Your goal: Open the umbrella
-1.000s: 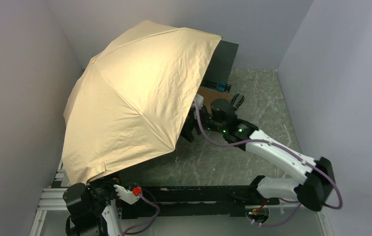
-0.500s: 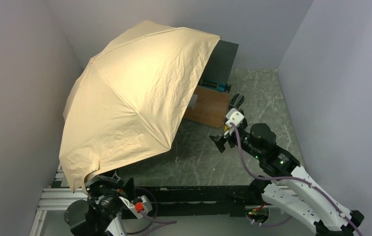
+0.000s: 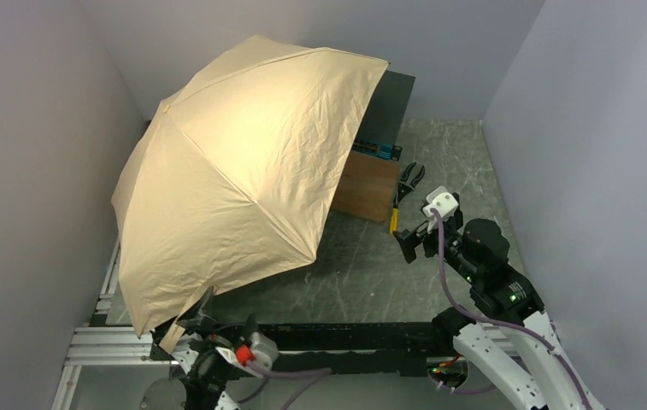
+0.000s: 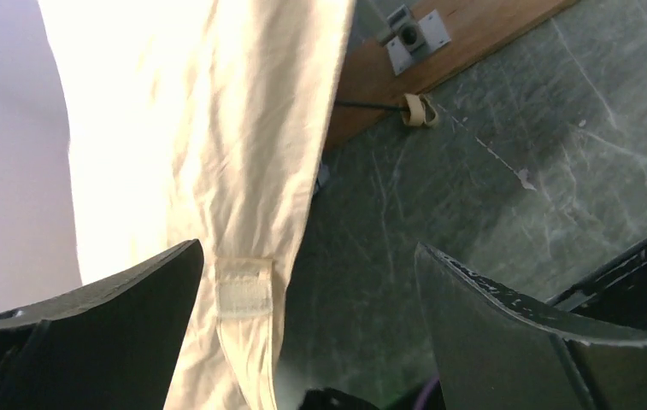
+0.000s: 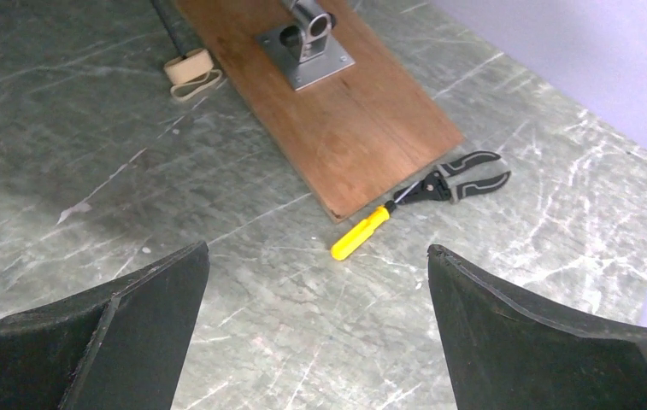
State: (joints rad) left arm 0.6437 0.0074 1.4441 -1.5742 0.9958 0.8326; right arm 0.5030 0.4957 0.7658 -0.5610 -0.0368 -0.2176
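Top external: right gripper (image 3: pixel 411 245) has retreated from the umbrella (image 3: pixel 243 171) toward the near-right corner, jaws spread. Left gripper (image 4: pixel 307 252) is held high at the near edge, jaws spread too.

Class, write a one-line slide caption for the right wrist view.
Open right gripper hovers over the marble table, facing a wooden board, a yellow-handled tool and black pliers.
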